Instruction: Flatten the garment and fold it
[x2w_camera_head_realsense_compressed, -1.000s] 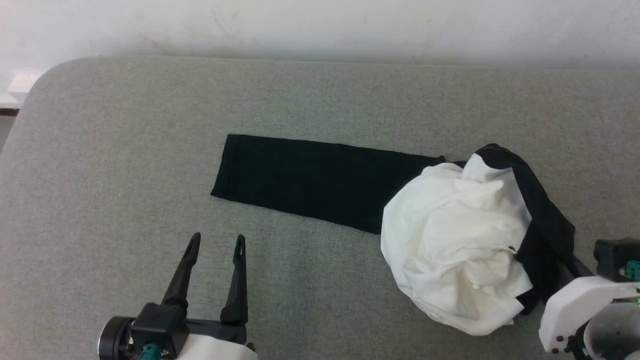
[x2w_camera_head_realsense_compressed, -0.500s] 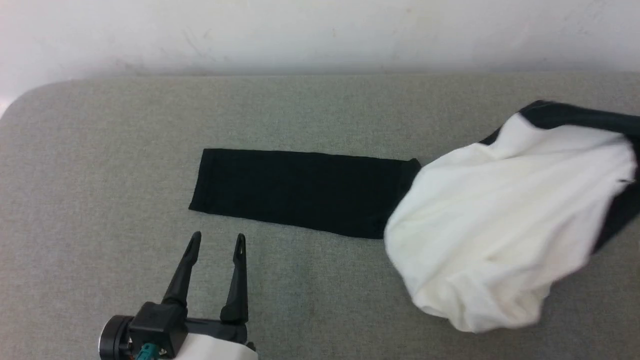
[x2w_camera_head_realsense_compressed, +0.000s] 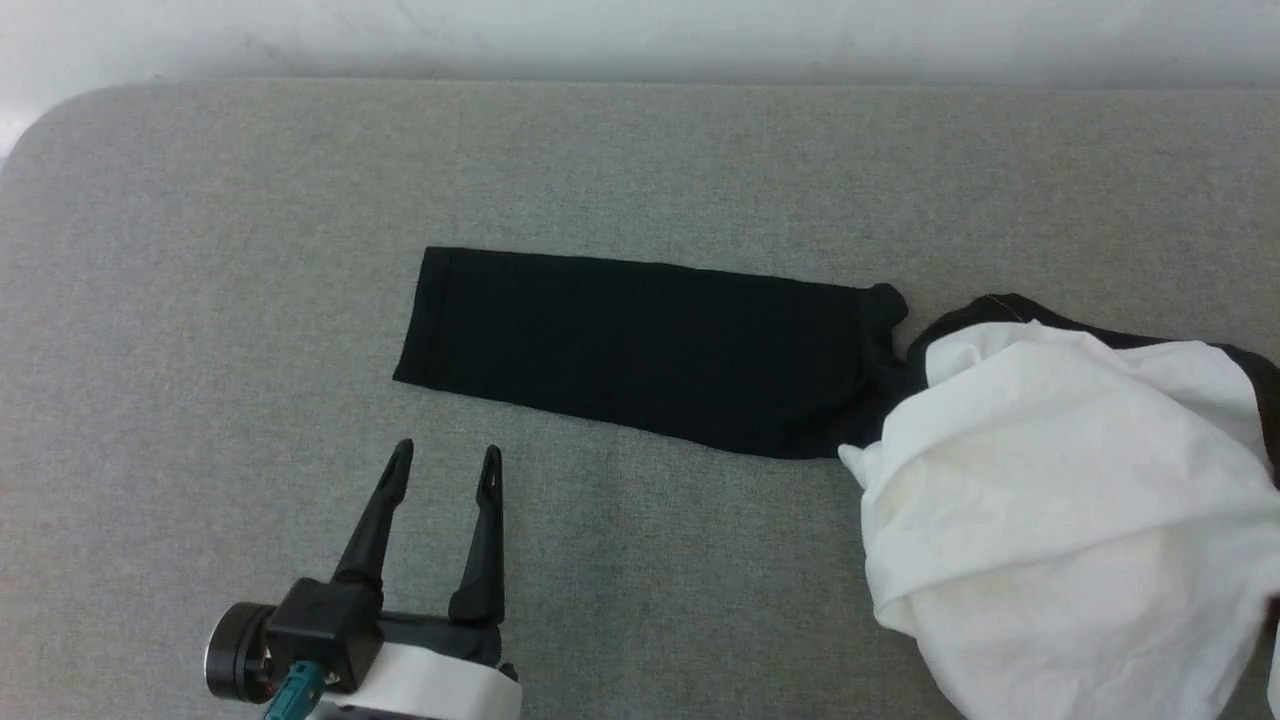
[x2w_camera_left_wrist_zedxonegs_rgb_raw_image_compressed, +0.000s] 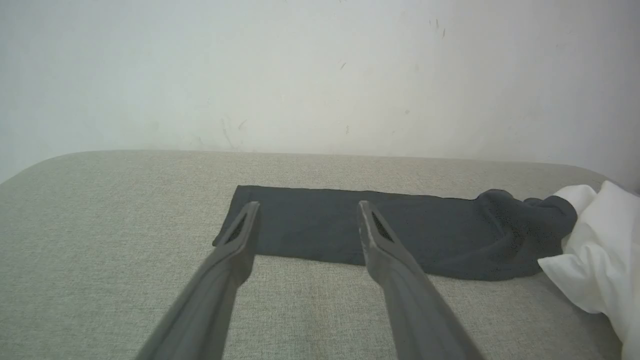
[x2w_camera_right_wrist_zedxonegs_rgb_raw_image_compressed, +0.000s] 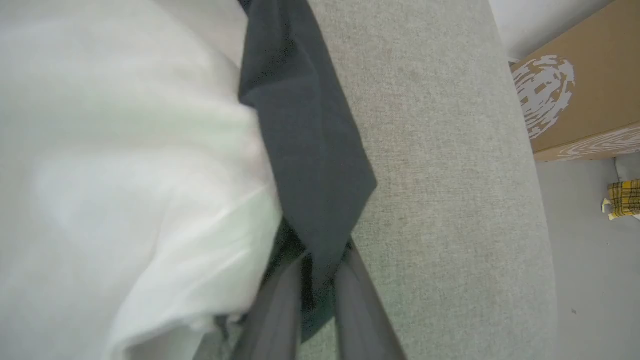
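Observation:
The garment lies on the grey padded table (x2w_camera_head_realsense_compressed: 250, 250). One black sleeve (x2w_camera_head_realsense_compressed: 640, 350) is spread flat toward the left, and the white body (x2w_camera_head_realsense_compressed: 1060, 500) is bunched at the right edge. My left gripper (x2w_camera_head_realsense_compressed: 445, 458) hovers open just in front of the sleeve's cuff end, touching nothing. In the left wrist view the left gripper (x2w_camera_left_wrist_zedxonegs_rgb_raw_image_compressed: 308, 207) frames the sleeve (x2w_camera_left_wrist_zedxonegs_rgb_raw_image_compressed: 425, 235). In the right wrist view my right gripper (x2w_camera_right_wrist_zedxonegs_rgb_raw_image_compressed: 320, 280) is shut on a fold of the garment's other black sleeve (x2w_camera_right_wrist_zedxonegs_rgb_raw_image_compressed: 310, 150), with the white body (x2w_camera_right_wrist_zedxonegs_rgb_raw_image_compressed: 125, 175) beside it on the left.
A pale wall (x2w_camera_head_realsense_compressed: 640, 30) runs behind the table. Past the table's rounded right edge (x2w_camera_right_wrist_zedxonegs_rgb_raw_image_compressed: 530, 200), a brown cardboard box (x2w_camera_right_wrist_zedxonegs_rgb_raw_image_compressed: 585, 85) and a small yellow checked item (x2w_camera_right_wrist_zedxonegs_rgb_raw_image_compressed: 622, 199) sit on the floor.
The right gripper has closed on the black cloth and pulled the white bundle to the right, uncovering more of the flat sleeve. The head view has shifted. The left gripper stays open in place.

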